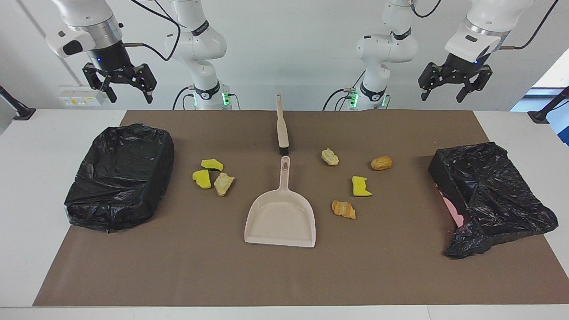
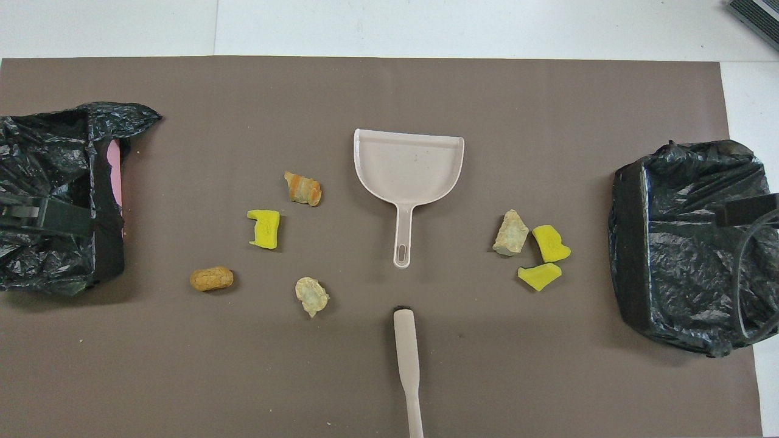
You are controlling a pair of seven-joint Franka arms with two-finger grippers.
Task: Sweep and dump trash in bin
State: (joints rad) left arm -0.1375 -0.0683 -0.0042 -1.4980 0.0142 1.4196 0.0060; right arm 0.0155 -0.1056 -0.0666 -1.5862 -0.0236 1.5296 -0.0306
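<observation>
Two white glossy arms, rounded joint housings, black seam rings at the joints. Green status lights glow at both bases. Black cables loop along the upper links and trail off each wrist. Silver ribbed collar above the right hand (image 1: 120, 86); grey-white wrist block above the left hand (image 1: 453, 84). Both hands are black, skeletal linkage, two fingers each, spread apart. A small blue light sits on each hand's mount.

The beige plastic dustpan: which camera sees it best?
The overhead view: the beige plastic dustpan is seen flat from above, its whole tray and handle clear. The facing view shows all of it too, just slanted.
</observation>
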